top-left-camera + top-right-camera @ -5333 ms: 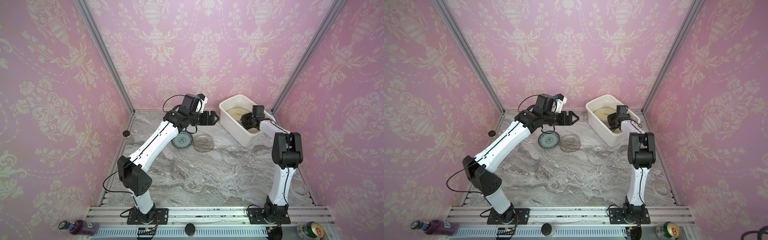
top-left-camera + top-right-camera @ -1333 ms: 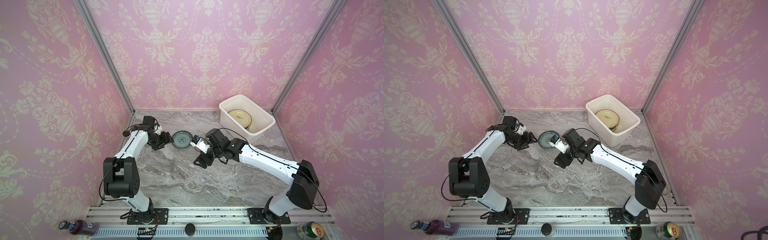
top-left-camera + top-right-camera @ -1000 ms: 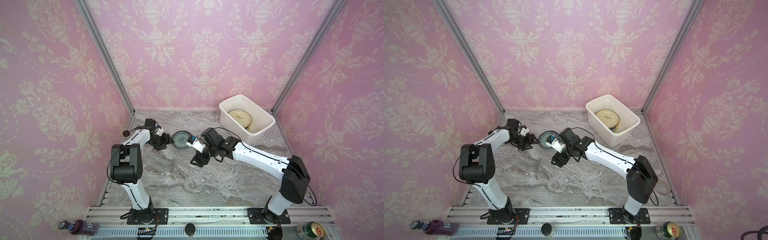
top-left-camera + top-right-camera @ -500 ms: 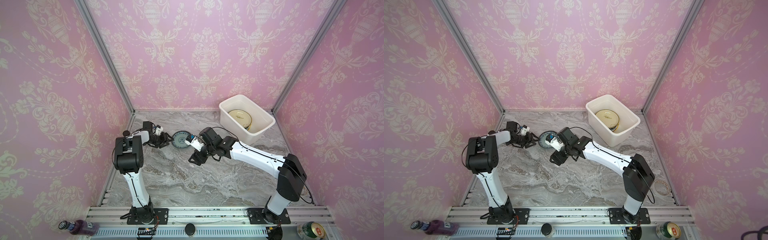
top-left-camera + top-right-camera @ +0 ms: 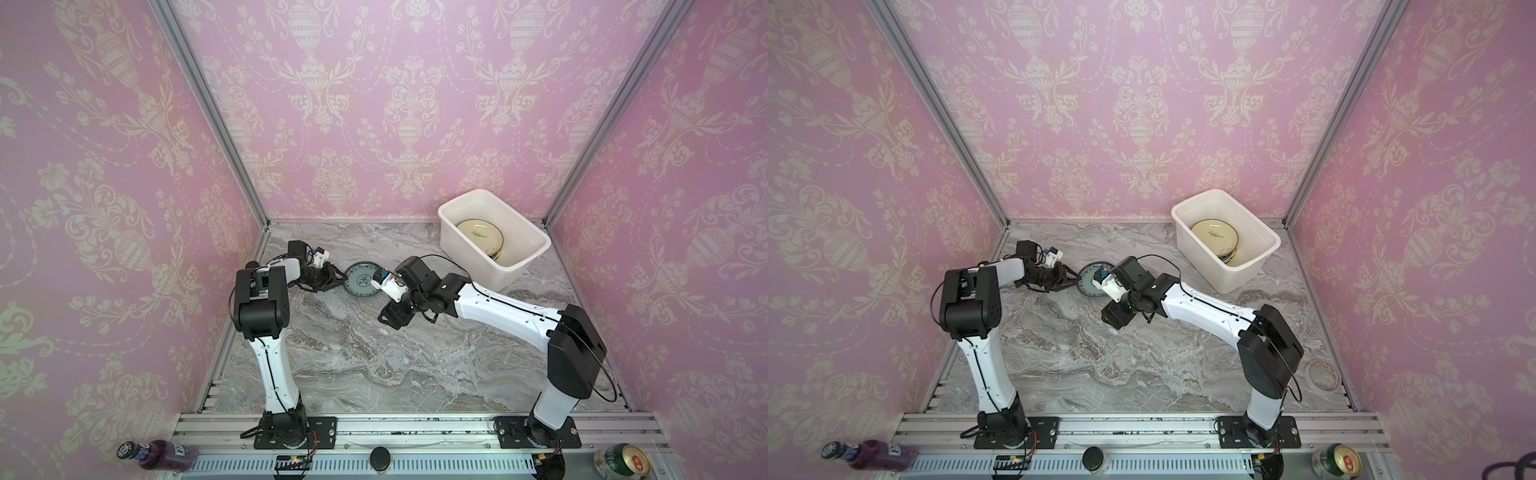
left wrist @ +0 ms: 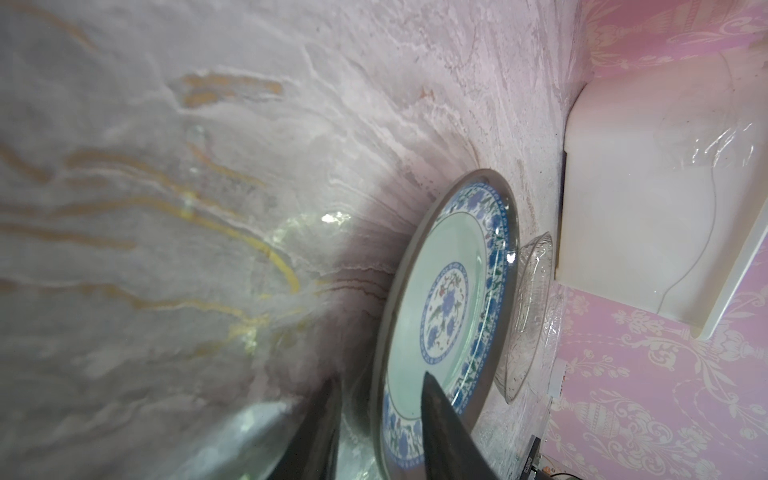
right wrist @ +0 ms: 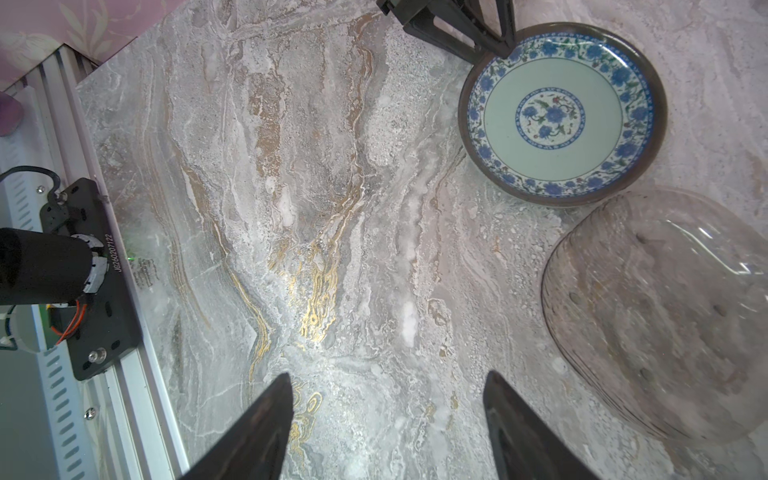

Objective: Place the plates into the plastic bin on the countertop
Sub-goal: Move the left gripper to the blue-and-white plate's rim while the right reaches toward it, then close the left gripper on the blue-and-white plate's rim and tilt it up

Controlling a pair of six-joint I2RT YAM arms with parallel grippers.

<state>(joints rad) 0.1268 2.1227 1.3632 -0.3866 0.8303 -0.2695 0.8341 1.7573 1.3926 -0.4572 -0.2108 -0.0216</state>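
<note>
**Left end effector set on the floral plate's rim; the right one hovers empty.**
The left end effector point(image 6: 380, 379) straddles the rim of the teal floral plate point(image 6: 440, 299), one finger over the well and one outside. Its jaws are narrowed but a gap shows, so nothing is pinched yet. The raised rim looks like the only purchase on a plate lying flat on the worktop point(image 7: 291, 166). The right end effector point(image 7: 388, 374) hangs wide open over bare marble near the clear glass plate point(image 7: 665, 316), probably its own pick. The plastic bin point(image 5: 465, 257), with a cream plate point(image 5: 478, 235) inside, stands well apart.
</note>
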